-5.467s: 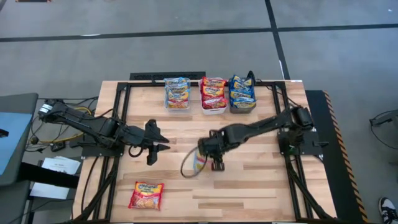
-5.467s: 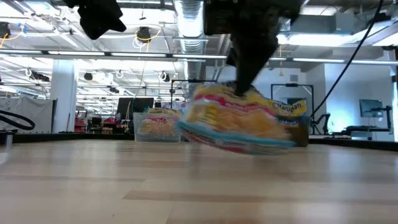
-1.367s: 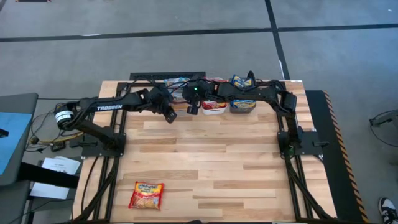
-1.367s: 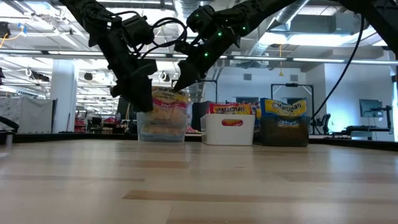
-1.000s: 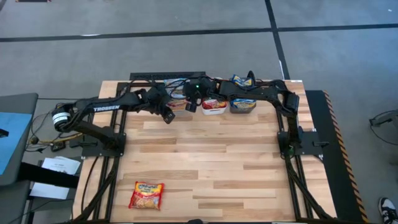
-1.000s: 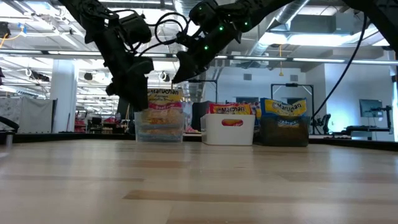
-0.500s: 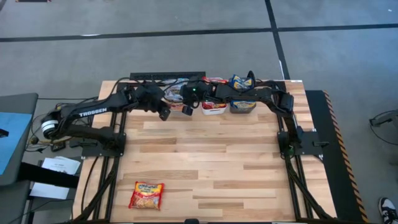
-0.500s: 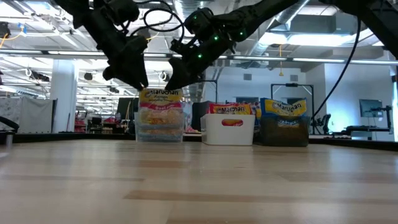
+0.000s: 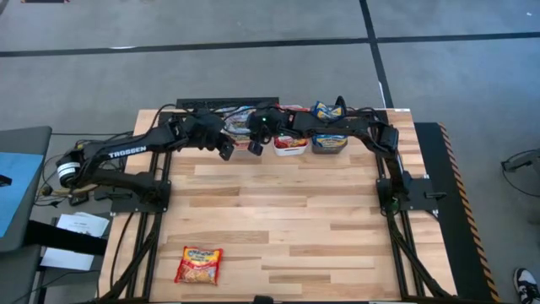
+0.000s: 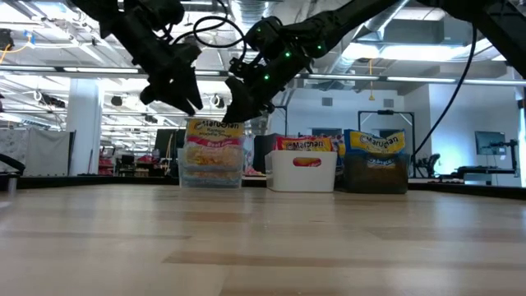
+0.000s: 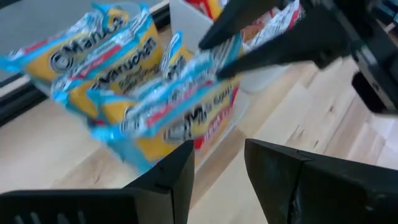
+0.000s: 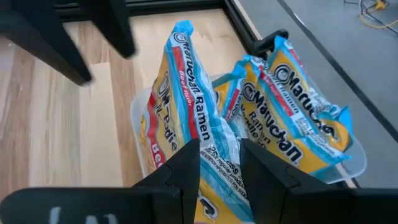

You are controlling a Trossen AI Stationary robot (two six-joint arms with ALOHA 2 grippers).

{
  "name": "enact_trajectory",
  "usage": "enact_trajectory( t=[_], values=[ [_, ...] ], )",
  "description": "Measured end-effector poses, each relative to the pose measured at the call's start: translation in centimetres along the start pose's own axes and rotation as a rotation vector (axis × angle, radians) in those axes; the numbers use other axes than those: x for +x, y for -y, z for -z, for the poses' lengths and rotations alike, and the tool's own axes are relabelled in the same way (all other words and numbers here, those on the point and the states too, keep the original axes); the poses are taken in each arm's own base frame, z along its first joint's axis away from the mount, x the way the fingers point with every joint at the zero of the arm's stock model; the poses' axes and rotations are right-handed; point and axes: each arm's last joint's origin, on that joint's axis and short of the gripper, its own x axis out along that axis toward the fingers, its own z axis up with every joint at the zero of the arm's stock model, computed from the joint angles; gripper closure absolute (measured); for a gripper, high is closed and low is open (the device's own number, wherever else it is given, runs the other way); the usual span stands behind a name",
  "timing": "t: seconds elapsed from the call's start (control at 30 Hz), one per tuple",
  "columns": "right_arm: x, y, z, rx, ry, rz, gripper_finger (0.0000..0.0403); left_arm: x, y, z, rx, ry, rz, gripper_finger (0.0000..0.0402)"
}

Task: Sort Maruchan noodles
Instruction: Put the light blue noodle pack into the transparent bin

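A blue-and-yellow Maruchan noodles packet stands upright in the clear bin at the far edge, beside other packets of its kind. My right gripper reaches in from the table's right and is part open around the packet's top. My left gripper hangs open just above and to the left of the packet, with nothing between its fingers. In the high view both grippers cover most of that bin: left, right. My right gripper has the upright packet's upper end between its two fingers, one on each face. The fingers slant down at it from the table's right. The packet stands upright, its lower end inside the clear bin among the other packets.
A white bin with red packets and a dark bin with blue packets stand to the right of the clear one along the far edge. One red-orange packet lies flat near the front left corner. Bare wood lies between.
My left gripper has come from over the left of the table to above the bin's left side, tipping a little. My right gripper has risen slightly and rolled. The packet, held over the middle of the table before, now stands upright in the clear bin.
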Motion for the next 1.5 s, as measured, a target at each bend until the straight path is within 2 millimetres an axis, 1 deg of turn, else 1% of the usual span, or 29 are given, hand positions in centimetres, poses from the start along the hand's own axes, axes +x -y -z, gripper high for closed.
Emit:
enact_trajectory(
  t=[0.13,0.3,0.4,0.5,0.67,0.83,0.93,1.2,1.27,1.37,1.5],
  values=[
    [0.0,-0.2,0.1,0.002,-0.016,-0.007,0.0266,0.7,0.1,-0.4,0.011,0.047,-0.015,0.0274],
    [0.0,-0.2,0.4,0.008,-0.042,-0.012,0.0266,0.8,-0.1,-0.8,0.013,0.089,-0.062,0.0274],
    [0.0,-0.2,0.4,0.035,-0.045,-0.012,0.0266,1.1,-0.7,-0.6,-0.003,0.069,-0.102,0.0274],
    [0.0,-0.2,0.4,0.048,-0.046,-0.012,0.0266,1.9,-1.2,-0.4,-0.022,0.033,-0.111,0.0274],
    [0.0,-0.2,0.5,0.048,-0.046,-0.012,0.0266,3.7,-1.4,0.3,-0.021,-0.037,-0.123,0.0274],
    [0.0,-0.2,0.7,0.078,-0.072,-0.016,0.0266,4.7,-1.5,0.7,-0.018,-0.070,-0.131,0.0274],
    [0.0,-0.2,1.1,0.106,-0.102,-0.039,0.0266,4.7,-1.4,0.7,-0.017,-0.071,-0.130,0.0274],
    [0.0,0.3,1.3,0.165,-0.126,-0.027,0.0266,4.7,-1.4,0.7,-0.003,-0.069,-0.129,0.0274],
    [0.8,0.3,1.8,0.165,-0.133,-0.026,0.0266,4.6,-1.4,0.6,-0.003,-0.068,-0.129,0.0274],
    [1.2,0.6,2.5,0.195,-0.168,-0.017,0.0266,4.1,-1.4,0.5,-0.003,-0.059,-0.126,0.0274],
    [1.2,0.2,2.3,0.185,-0.157,-0.014,0.0266,3.0,-1.3,0.2,0.002,-0.042,-0.112,0.0274]
  ],
)
